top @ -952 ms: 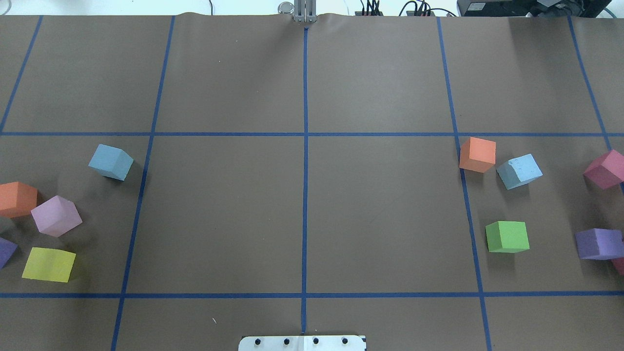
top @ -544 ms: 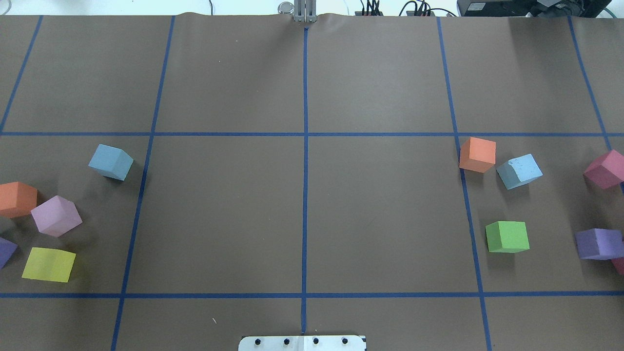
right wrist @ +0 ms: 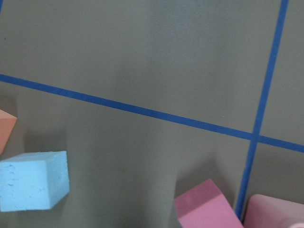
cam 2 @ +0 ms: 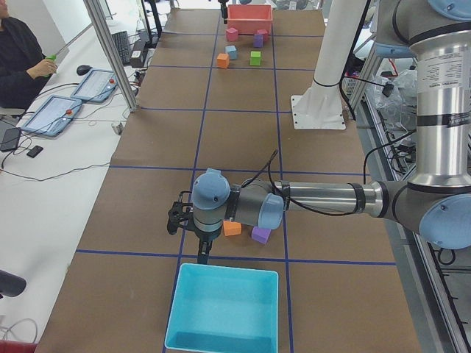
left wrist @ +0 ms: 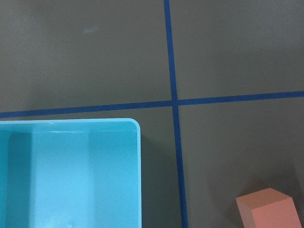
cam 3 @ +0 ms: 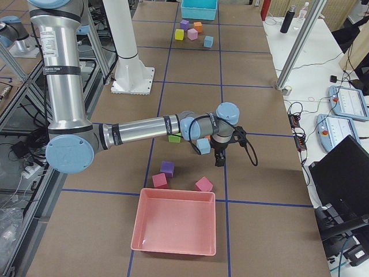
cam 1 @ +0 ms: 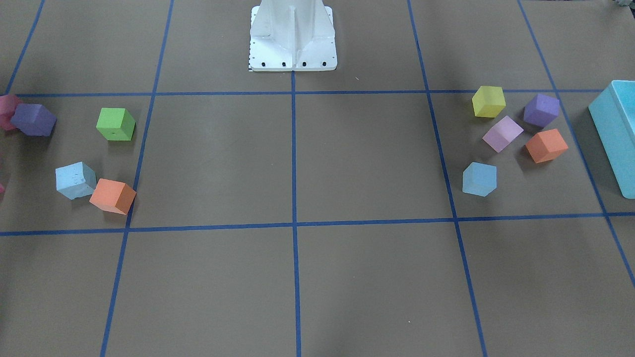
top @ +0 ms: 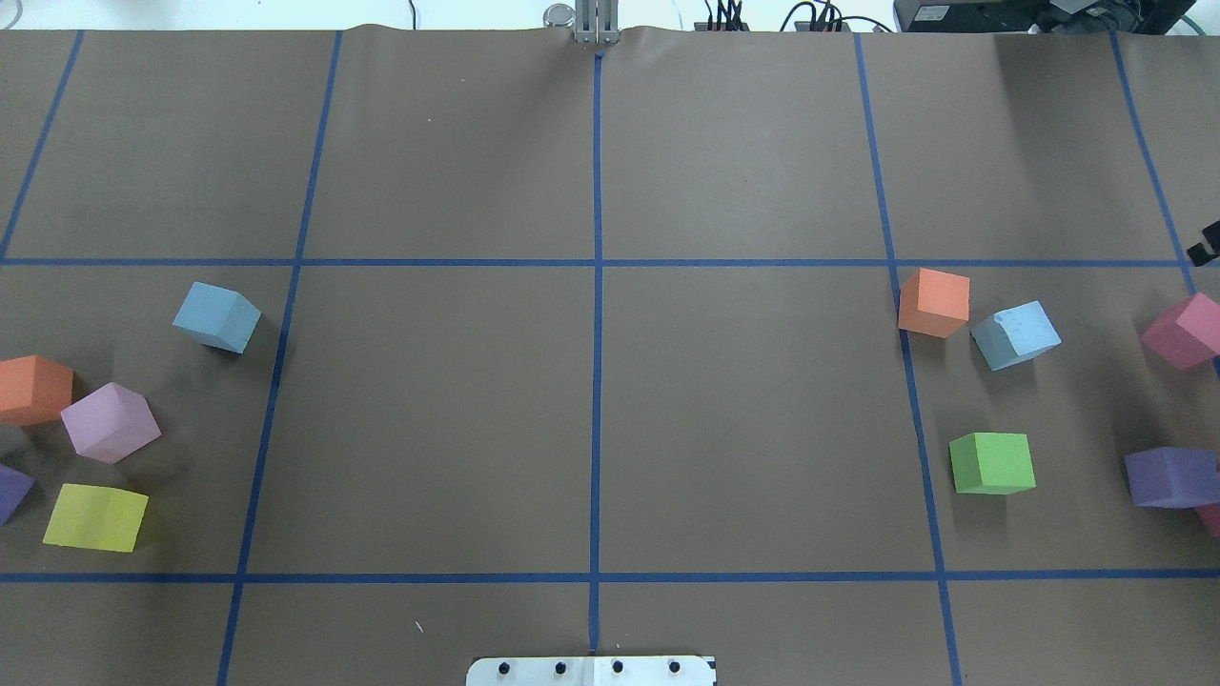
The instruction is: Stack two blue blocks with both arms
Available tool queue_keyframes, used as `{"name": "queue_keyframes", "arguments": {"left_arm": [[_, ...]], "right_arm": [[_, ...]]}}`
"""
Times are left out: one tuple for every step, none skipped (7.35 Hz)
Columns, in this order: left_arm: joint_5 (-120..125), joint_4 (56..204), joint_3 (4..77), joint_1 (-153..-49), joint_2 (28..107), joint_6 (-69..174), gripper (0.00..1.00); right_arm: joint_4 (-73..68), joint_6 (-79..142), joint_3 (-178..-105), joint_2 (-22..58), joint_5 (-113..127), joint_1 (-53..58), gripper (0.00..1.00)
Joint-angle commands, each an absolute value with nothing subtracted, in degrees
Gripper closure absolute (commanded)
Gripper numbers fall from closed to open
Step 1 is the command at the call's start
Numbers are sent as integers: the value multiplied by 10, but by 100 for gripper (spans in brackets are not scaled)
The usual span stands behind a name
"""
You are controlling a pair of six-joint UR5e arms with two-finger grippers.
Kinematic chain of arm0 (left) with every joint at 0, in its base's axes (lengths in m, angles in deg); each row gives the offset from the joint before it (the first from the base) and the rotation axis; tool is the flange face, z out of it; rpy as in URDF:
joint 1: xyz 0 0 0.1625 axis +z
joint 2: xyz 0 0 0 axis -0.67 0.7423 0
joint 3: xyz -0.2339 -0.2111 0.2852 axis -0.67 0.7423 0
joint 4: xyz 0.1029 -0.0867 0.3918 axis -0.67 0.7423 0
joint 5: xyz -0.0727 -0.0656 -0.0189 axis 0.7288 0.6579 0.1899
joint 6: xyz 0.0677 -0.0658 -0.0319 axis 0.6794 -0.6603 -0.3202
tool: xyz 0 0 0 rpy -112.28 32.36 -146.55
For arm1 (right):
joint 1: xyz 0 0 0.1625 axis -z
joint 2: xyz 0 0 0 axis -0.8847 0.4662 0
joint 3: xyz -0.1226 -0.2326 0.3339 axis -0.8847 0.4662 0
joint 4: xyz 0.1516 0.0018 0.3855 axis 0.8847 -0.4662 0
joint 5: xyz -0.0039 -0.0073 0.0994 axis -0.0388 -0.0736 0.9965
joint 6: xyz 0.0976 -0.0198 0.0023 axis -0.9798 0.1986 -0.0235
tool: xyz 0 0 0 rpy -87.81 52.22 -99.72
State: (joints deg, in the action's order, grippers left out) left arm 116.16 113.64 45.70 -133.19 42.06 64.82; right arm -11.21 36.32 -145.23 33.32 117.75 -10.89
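One blue block [top: 216, 316] sits on the table's left side, near a grid line; it also shows in the front view [cam 1: 479, 179]. The other blue block [top: 1016, 334] sits on the right side, touching an orange cube [top: 934, 302], and shows in the right wrist view [right wrist: 33, 180]. My left gripper [cam 2: 200, 256] hangs by the turquoise box [cam 2: 223, 318], past the cubes. My right gripper [cam 3: 219, 158] hangs just beyond the right blue block [cam 3: 203, 145]; only a black tip [top: 1207, 246] shows in the overhead view. I cannot tell whether either gripper is open or shut.
On the left lie orange [top: 34, 389], lilac [top: 110, 421], yellow [top: 95, 516] and purple cubes. On the right lie green [top: 992, 463], pink [top: 1185, 331] and purple [top: 1170, 476] cubes, and a pink tray [cam 3: 174, 222]. The white base [cam 1: 292, 34] stands at mid-table.
A black tip of my right gripper has come into the overhead view at its right edge. No cube has moved.
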Motion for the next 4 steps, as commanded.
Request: {"name": "queue_keyframes", "arguments": {"left_arm": [[1162,1136,457,-1331,421,648,2],[1163,1136,457,-1331,421,641,2],[1163,1137,457,-1331,421,637,2],[1163,1137,457,-1331,421,637,2]], "right_arm": [[-64,262,-1452,317,1175,-51,0],[-58,210,-1452,300,1169,-19,0],[-42,165,-1452,290,1152,11,0],[-25,151,-1446,279,1134,34,0]]}}
